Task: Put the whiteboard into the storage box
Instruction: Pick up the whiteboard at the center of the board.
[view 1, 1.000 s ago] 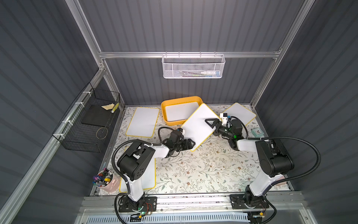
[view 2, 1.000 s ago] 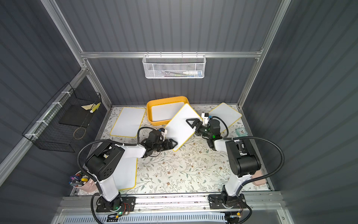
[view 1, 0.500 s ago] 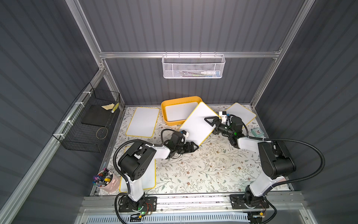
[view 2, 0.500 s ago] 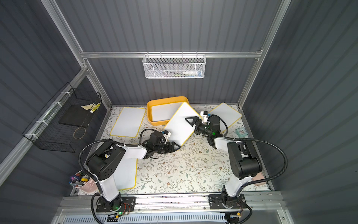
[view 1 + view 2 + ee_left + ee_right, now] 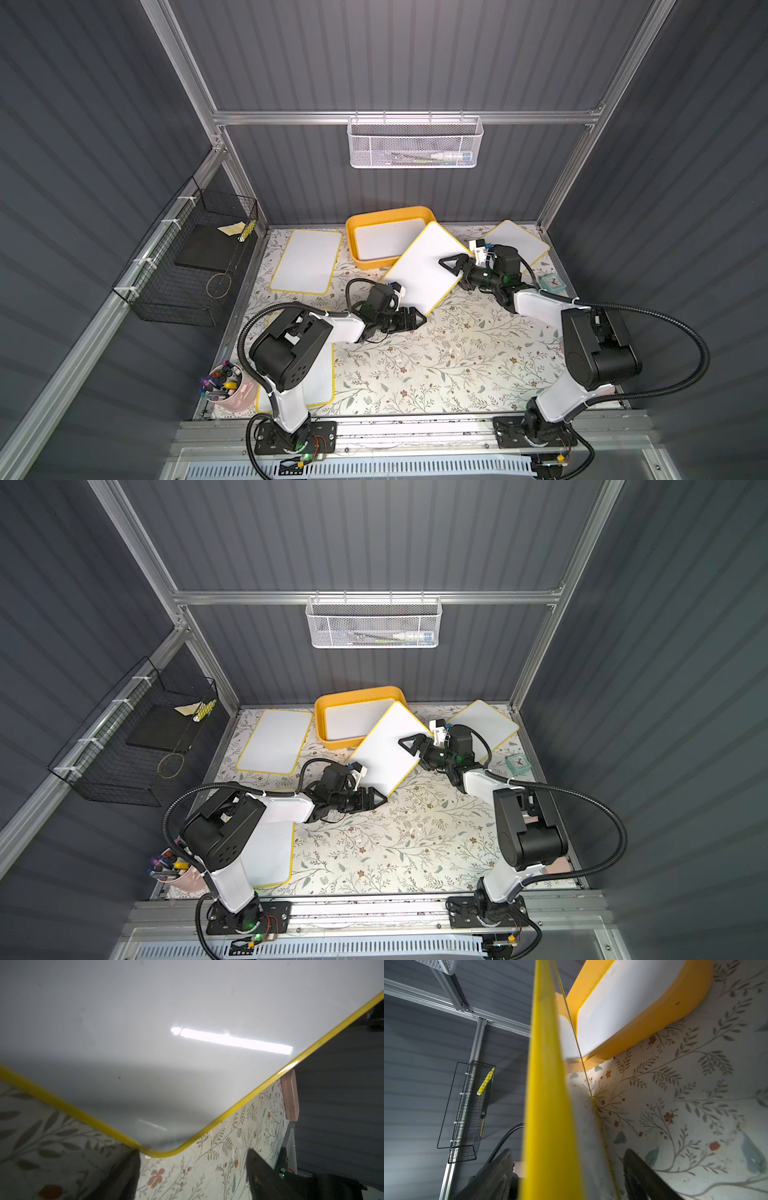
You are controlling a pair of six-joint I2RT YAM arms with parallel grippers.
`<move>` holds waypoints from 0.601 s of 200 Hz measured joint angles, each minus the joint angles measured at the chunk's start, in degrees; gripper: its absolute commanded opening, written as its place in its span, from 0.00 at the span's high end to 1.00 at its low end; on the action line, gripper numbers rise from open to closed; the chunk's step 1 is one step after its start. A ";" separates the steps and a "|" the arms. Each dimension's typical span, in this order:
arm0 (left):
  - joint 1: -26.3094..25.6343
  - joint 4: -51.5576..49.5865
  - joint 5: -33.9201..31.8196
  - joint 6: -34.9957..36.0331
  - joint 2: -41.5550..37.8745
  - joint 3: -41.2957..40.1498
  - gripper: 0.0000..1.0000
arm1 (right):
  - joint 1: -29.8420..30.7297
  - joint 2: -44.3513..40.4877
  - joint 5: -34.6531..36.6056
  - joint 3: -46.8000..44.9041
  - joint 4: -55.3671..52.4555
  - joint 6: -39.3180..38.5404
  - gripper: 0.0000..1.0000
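Not yet in, the whiteboard (image 5: 419, 270) leans with one corner over the storage box (image 5: 390, 214) rim, the rest outside; the right end effector (image 5: 451, 272) straddles its edge, jaws apart, and the left end effector (image 5: 419, 322) sits open at the corner farthest from the box.

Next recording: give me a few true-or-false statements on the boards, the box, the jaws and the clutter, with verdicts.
1. A whiteboard lies inside the storage box. True.
2. The whiteboard at the box's corner lies flat. False: it slants, its far end over the box's rim.
3. The left gripper has its jaws shut on that board's corner. False: they stand open, the corner just ahead of them.
4. A white mesh basket hangs on the back wall. True.
5. The cup of markers stands by the right arm's base. False: it is beside the left arm.
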 measured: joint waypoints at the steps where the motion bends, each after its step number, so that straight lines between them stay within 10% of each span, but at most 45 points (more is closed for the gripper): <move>1: 0.00 -0.02 0.00 -0.02 0.00 0.00 0.20 | 0.00 0.00 0.00 0.00 -0.07 -0.04 0.22; 120: -0.52 -2.47 -1.97 0.59 -2.03 -0.92 0.19 | -1.57 2.89 -4.33 -1.97 -6.49 -2.95 0.70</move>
